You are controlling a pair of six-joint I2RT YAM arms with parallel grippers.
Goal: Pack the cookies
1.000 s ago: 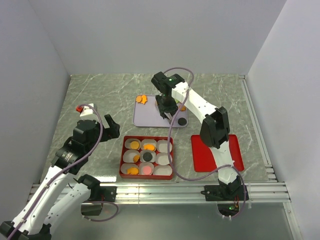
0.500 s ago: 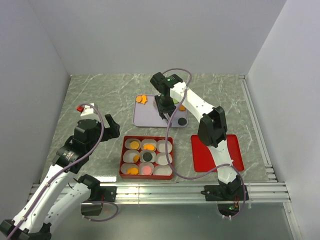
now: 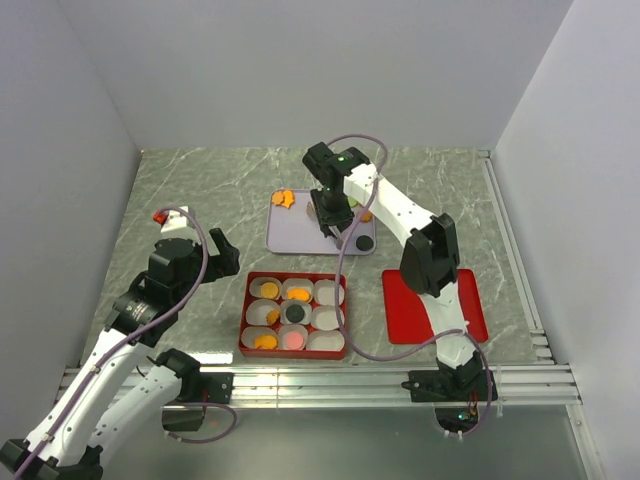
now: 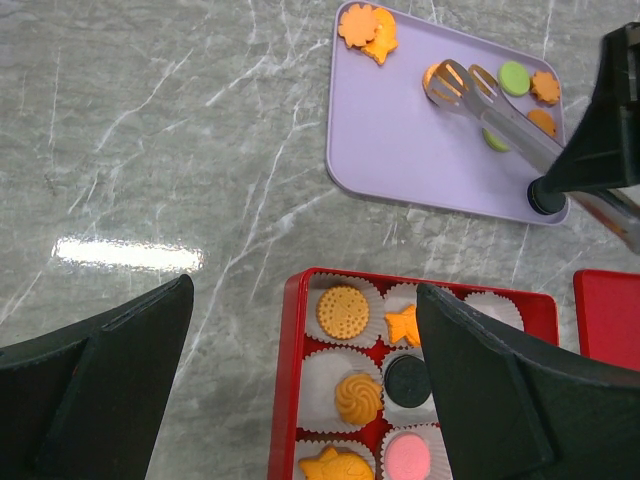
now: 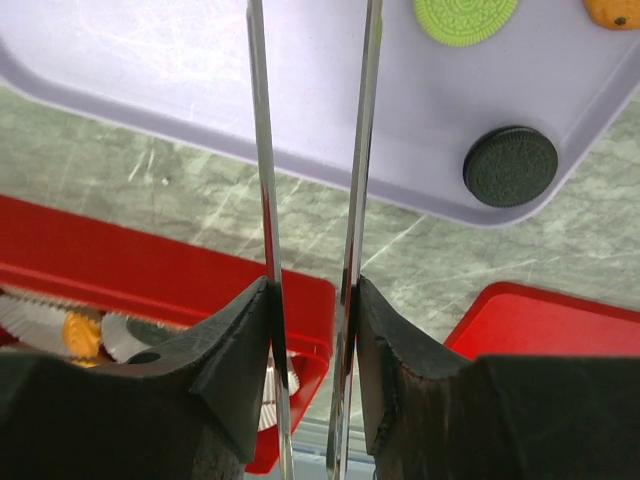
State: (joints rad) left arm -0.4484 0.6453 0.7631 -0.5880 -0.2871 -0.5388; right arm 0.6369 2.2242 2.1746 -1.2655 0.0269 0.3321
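Cookies lie on a purple tray: two orange shapes at its far left corner, green, orange and a black one. My right gripper is shut on metal tongs, whose tips are around a round orange cookie on the tray. A red box of white paper cups holds orange, black and pink cookies. My left gripper is open and empty, above the box's left edge.
A flat red lid lies right of the box and shows in the right wrist view. A small red item sits at the far left. White walls close in the marble table on three sides.
My right gripper with the tongs has shifted slightly over the purple tray. The left arm has not moved.
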